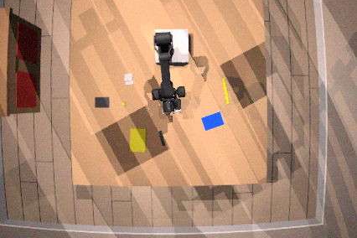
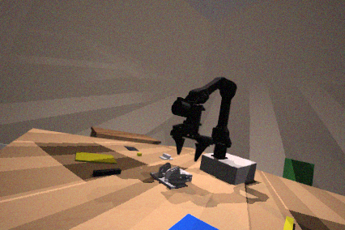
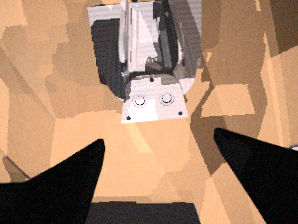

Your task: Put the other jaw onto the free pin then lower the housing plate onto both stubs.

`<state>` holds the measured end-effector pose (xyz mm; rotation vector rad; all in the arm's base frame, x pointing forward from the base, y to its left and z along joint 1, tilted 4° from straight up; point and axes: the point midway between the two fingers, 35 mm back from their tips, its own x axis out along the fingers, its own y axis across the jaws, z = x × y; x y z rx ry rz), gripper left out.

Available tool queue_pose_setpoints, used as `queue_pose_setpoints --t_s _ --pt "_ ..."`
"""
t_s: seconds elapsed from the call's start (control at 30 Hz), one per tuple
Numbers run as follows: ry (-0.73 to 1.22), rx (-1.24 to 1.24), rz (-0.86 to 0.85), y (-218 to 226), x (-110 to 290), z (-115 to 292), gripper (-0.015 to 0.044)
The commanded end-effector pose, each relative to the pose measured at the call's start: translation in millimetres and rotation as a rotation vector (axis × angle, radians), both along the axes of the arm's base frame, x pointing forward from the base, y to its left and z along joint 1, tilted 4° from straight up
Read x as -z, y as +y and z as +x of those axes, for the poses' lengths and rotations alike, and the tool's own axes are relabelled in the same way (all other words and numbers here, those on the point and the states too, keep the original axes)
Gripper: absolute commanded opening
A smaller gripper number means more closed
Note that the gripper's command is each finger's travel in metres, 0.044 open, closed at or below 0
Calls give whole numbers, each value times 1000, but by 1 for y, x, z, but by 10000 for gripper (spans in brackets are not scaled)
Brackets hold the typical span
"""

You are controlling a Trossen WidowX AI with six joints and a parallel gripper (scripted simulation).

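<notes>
Tool: the gripper (image 1: 169, 106) (image 2: 188, 157) (image 3: 160, 138) is spread wide, with nothing held between its two fingers
Touch: both fingertips are raised above the table (image 1: 201, 171) (image 2: 61, 198) (image 3: 150, 170), apart from the mechanism (image 2: 172, 176) (image 3: 167, 55)
Mechanism place: it is set on the table near the arm's white block (image 1: 180, 45) (image 2: 228, 168); from above it is mostly hidden by the gripper
Mechanism direction: in the wrist view its long axis is run up the picture, with the long parts pointed away from the fingertips and the small pale plate (image 3: 152, 112) turned toward them
Plate: one is seen, marked by two round pin ends side by side and three small dark spots
Gear teeth: whether they are meshed cannot be told
Slabs: two are counted, one yellow slab (image 1: 137, 140) (image 2: 95, 158) and one blue slab (image 1: 213, 121) (image 2: 190, 223)
Bars: one black bar (image 1: 162, 138) (image 2: 107, 172) is laid near the yellow slab; one yellow stick (image 1: 225, 90) (image 2: 288, 223) is placed beyond the blue slab
Small things: one dark tile (image 1: 101, 102) (image 2: 130, 148), one yellow bit (image 1: 123, 104) (image 2: 139, 154) and one white piece (image 1: 128, 82) (image 2: 165, 157) are scattered on the table
Off the table: two red panels are shown in one wooden cabinet (image 1: 4, 62)
</notes>
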<state>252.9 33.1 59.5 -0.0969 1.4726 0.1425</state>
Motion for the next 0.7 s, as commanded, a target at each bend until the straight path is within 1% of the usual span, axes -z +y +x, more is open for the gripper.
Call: queue_pose_setpoints --t_s 0.0,0.23,0.67 --pt "-3 4 -1 -3 -19 -20 440" --pt "1 -4 -5 -8 -44 -58 440" --pt "1 -5 -5 -8 -45 -59 440"
